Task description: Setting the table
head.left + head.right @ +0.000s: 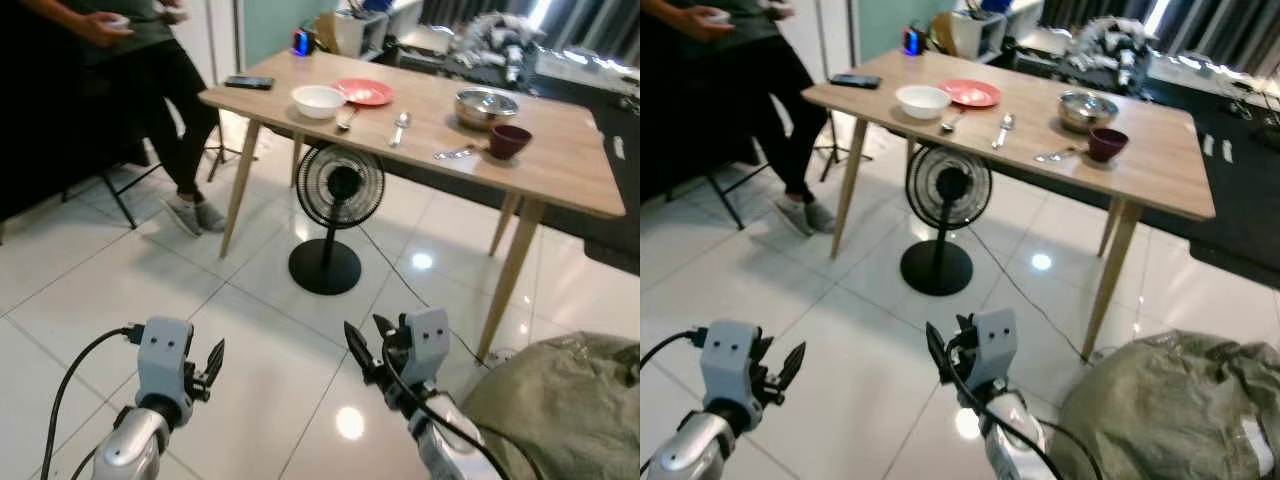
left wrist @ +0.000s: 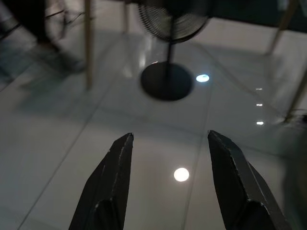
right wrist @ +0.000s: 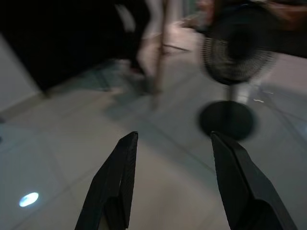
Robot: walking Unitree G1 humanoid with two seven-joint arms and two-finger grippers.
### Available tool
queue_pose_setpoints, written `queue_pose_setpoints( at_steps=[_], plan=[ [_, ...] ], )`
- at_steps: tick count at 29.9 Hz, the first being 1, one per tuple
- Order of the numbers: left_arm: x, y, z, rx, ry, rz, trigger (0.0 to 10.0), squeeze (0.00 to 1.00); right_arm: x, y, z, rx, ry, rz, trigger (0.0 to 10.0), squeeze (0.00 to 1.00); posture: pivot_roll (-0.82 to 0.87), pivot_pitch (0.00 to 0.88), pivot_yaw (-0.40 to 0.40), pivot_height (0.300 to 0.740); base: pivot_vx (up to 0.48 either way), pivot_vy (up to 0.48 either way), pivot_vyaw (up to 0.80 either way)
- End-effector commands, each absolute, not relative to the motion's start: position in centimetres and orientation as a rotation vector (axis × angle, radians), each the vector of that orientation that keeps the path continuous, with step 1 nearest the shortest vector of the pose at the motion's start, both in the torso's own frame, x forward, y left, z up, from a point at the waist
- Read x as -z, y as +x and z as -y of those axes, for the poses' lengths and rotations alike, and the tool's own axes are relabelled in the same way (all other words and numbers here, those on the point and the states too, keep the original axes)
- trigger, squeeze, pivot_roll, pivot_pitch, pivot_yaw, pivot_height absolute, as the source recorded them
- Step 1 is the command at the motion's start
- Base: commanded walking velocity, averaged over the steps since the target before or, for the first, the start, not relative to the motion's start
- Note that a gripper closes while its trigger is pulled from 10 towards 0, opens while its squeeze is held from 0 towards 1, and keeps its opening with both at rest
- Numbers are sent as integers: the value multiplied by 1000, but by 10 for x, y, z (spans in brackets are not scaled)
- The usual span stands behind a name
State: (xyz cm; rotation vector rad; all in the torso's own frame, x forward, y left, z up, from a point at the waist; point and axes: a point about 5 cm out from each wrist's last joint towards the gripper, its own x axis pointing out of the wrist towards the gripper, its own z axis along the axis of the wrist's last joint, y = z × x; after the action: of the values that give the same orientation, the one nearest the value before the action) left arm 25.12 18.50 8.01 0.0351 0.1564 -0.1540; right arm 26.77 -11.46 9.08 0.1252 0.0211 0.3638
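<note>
We are standing well back from the tabletop [image 1: 560,165], looking down at it across the white tiled floor [image 1: 150,290]. Both arms are riding low in front of us. The left hand [image 2: 168,158] is released, its two black fingers spread with nothing between them, and the right hand [image 3: 172,163] is released and empty in the same way.

The things to be set are all lying on the tabletop: a white bowl [image 1: 318,100] just beside a pink plate [image 1: 363,92], a spoon [image 1: 346,120] near the bowl, a second spoon [image 1: 400,125] further along, a steel bowl [image 1: 485,106], and a dark red cup [image 1: 509,140] with another piece of cutlery [image 1: 455,153] next to it. A phone [image 1: 249,82] is sitting near the front left corner.

As we judge it, we are approaching, and nothing is within reach yet. To do this well, we should be steering around the standing fan [image 1: 335,215] under the tabletop, since its base and its cord on the floor are lying right on the straight line ahead. The grey-green sack [image 1: 560,410] is crowding our right side, and a person [image 1: 150,90] is standing beside the left end, so a line between the two looks safest. We should be raising the hands only once close, keeping them apart until over a chosen piece.
</note>
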Motion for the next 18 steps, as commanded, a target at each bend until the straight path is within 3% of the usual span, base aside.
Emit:
queue_pose_setpoints(
  at_steps=[1, 6, 18],
  plan=[
    [-75, 248, -185, 162, 40, -180, 10000, 0, -89, 267, 116, -354, 123, -34, 10000, 0, -19, 19, 29, 740, 0, 0, -800],
    [-76, 249, -182, 196, 56, -179, 10000, 0, -89, 267, 116, -350, 122, -34, 10000, 0, -21, 18, 30, 740, 0, 0, -800],
    [-90, 273, -133, 594, 215, -85, 10000, 0, -96, 270, 127, -333, 93, -10, 10000, 0, -42, 10, 35, 740, 0, 0, -800]
  ],
)
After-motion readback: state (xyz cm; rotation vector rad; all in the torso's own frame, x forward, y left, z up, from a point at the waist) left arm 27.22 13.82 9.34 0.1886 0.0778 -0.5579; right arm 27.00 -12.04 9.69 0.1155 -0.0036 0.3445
